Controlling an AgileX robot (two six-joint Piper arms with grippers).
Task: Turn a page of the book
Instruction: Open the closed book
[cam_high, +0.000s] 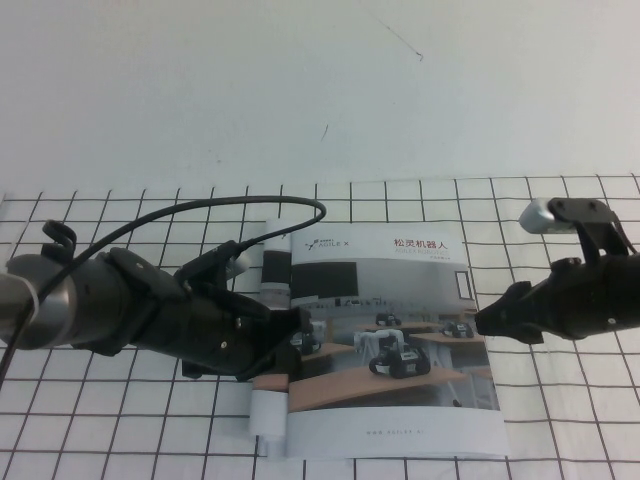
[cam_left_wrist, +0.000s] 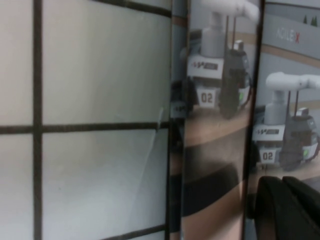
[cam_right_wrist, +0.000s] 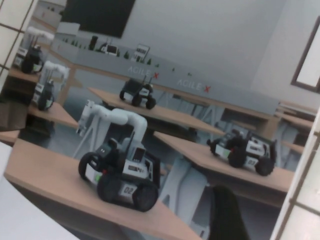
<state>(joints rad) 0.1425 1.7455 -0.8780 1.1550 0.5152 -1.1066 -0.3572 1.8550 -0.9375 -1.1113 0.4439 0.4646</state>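
Observation:
The book (cam_high: 400, 400) lies closed on the gridded table. Its front cover page (cam_high: 420, 290) faces up, with the robots-on-desks photo and a Chinese title. A narrow glossy strip (cam_high: 270, 330) along the book's left side curves up. My left gripper (cam_high: 300, 328) is shut, with its tip at that left side of the cover. In the left wrist view (cam_left_wrist: 287, 210) its dark fingers sit together over the photo (cam_left_wrist: 290, 100). My right gripper (cam_high: 483, 322) is shut, with its tip at the cover's right edge. In the right wrist view (cam_right_wrist: 226, 215) it is a single dark shape over the cover (cam_right_wrist: 175, 60).
The white mat with black grid lines (cam_high: 560, 430) surrounds the book. A black cable (cam_high: 250, 205) arcs over the left arm behind the book. The right arm's silver camera (cam_high: 545, 213) sits above its gripper. A plain white surface (cam_high: 300, 80) lies beyond the mat.

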